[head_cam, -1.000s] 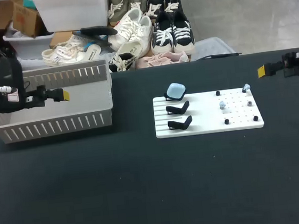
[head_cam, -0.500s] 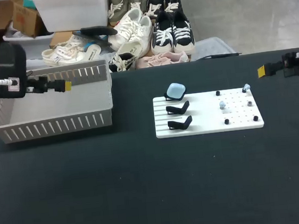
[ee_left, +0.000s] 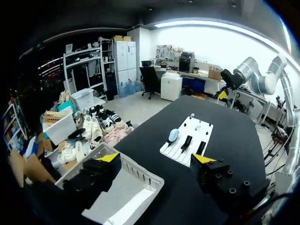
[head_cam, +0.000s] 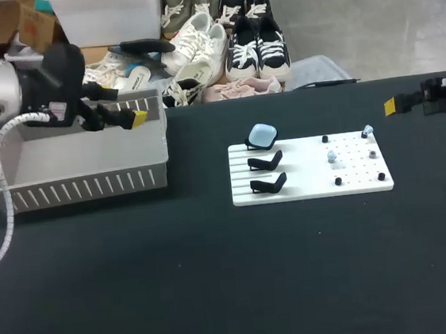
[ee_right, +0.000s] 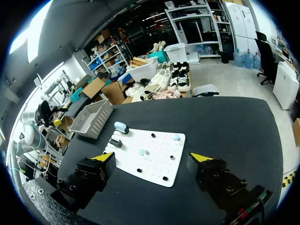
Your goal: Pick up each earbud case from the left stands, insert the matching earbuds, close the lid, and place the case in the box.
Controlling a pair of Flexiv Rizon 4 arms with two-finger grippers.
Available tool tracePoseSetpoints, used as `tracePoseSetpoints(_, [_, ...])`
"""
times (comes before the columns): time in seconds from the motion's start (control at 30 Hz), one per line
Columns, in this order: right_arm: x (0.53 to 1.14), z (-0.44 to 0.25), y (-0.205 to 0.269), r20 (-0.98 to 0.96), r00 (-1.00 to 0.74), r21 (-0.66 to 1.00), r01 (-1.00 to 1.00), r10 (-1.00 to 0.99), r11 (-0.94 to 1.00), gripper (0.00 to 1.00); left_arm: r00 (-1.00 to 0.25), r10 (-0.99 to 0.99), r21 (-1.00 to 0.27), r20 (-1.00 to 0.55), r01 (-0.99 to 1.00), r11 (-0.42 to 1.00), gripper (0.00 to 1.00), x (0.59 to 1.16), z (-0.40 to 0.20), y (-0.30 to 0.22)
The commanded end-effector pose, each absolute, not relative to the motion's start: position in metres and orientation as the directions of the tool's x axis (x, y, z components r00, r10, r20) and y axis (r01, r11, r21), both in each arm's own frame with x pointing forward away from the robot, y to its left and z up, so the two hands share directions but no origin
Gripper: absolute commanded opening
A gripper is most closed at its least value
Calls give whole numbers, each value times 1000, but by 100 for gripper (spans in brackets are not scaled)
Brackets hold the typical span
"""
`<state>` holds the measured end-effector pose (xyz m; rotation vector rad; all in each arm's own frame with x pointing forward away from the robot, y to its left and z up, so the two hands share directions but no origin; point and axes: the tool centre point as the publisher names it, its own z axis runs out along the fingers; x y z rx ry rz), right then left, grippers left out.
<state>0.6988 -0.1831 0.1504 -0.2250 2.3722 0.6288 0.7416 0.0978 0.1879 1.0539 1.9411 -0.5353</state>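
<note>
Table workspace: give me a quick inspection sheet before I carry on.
surface: black table.
job's things: one blue case on the rear stand; two front stands empty; earbuds on the white board; basket at left.
clutter: nothing seen.
grippers: left gripper open, over the basket's right end; right gripper open, at the table's right edge.
cables: white hose along left arm.
surroundings: nothing seen over the table.

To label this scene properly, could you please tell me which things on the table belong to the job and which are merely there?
Job: blue earbud case on the rear stand; earbuds on the white board; slatted box.
Merely there: two empty black stands; black pegs.
</note>
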Motion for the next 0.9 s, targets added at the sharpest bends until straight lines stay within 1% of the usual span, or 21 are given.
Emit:
tracePoseSetpoints(0.03, [700, 150, -184, -644, -765, 383, -321, 1, 867, 100, -53, 509, 82, -859, 968, 238, 100, 765, 173, 75])
tracePoseSetpoints(0.2, [700, 150, -184, -644, -765, 383, -321, 1, 867, 100, -21, 535, 90, -845, 980, 180, 100, 773, 161, 50])
tracePoseSetpoints(0.27, [700, 150, -184, -644, -765, 383, -321, 1, 867, 100, -48, 552, 98, -833, 968, 233, 100, 777, 158, 42])
tracePoseSetpoints(0.77, [700, 150, -184, -644, -765, 383, -321, 1, 867, 100, -48, 552, 98, -833, 968, 233, 100, 777, 158, 42])
tracePoseSetpoints(0.9, [700, 150, -184, -644, -765, 383, -321, 1, 867, 100, -62, 588, 142, -807, 945, 294, 100, 771, 147, 47])
